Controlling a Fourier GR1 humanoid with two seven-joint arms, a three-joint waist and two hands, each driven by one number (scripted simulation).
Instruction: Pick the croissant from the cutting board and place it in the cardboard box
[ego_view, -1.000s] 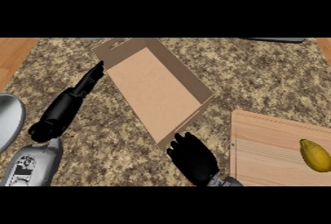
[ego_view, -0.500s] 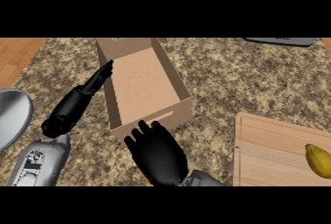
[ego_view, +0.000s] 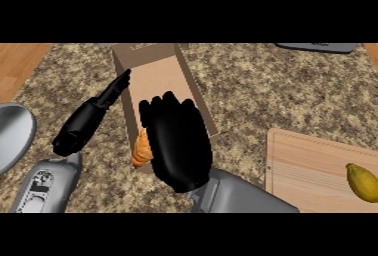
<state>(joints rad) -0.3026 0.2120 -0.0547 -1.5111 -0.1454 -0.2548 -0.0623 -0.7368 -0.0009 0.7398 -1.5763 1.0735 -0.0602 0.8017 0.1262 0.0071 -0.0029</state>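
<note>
The open cardboard box (ego_view: 164, 75) lies lengthwise at the counter's middle. My right hand (ego_view: 177, 145) hovers over the box's near half, back upward, fingers curled down. The golden croissant (ego_view: 142, 150) peeks out from under that hand's left side, at the box's near left wall, and most of it is hidden by the palm. My left hand (ego_view: 92, 117) stretches along the outside of the box's left wall with straight fingers, its fingertips touching the wall. The wooden cutting board (ego_view: 310, 165) sits at the lower right.
A yellow fruit (ego_view: 362, 182) lies on the cutting board's right part. A silver bowl (ego_view: 11, 135) stands at the left edge. A grey object (ego_view: 317, 47) shows at the top right. Wooden surface borders the speckled counter at far left.
My right hand has travelled forward from just by the box's near end to above the box. The croissant now shows under it. The view has shifted, and the box appears more upright.
</note>
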